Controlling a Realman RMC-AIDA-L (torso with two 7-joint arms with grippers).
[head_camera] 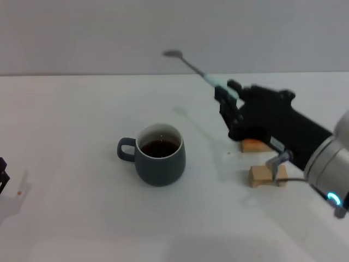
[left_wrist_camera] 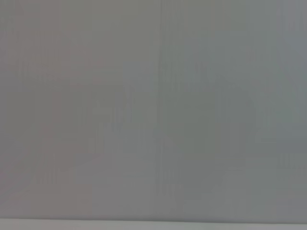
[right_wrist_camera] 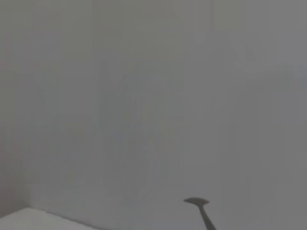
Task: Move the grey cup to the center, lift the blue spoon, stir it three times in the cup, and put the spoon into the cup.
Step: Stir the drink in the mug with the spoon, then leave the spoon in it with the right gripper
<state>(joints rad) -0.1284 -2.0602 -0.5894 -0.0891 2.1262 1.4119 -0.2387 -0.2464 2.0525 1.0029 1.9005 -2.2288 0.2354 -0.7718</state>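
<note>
The grey cup (head_camera: 159, 154) stands near the middle of the white table (head_camera: 65, 136), handle to the left, dark brown liquid inside. My right gripper (head_camera: 228, 98) is raised to the right of the cup and shut on the pale-blue handle of the blue spoon (head_camera: 192, 67). The spoon points up and to the left, its metal bowl (head_camera: 173, 53) high above the table and behind the cup. In the right wrist view only the spoon's bowl and stem (right_wrist_camera: 197, 203) show against the wall. My left gripper (head_camera: 2, 176) sits parked at the table's left edge.
Two small wooden blocks lie right of the cup: one (head_camera: 255, 145) partly under my right arm, the other (head_camera: 266, 176) nearer the front. A grey wall rises behind the table.
</note>
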